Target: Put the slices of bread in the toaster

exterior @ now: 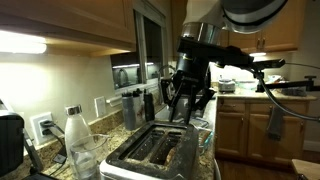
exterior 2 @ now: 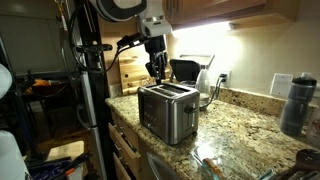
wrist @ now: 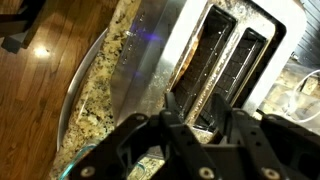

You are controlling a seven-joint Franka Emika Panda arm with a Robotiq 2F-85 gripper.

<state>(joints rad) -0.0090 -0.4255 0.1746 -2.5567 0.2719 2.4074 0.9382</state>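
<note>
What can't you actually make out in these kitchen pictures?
- Toaster base: cut off by the bottom edge in an exterior view.
- Slots: wrist view, dark and blurred, so their contents are unclear.
- Gripper: wrist view, a dark blur; open or shut is unclear.

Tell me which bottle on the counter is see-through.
The white-capped glass bottle beside the toaster; the two bottles by the wall are dark.
</note>
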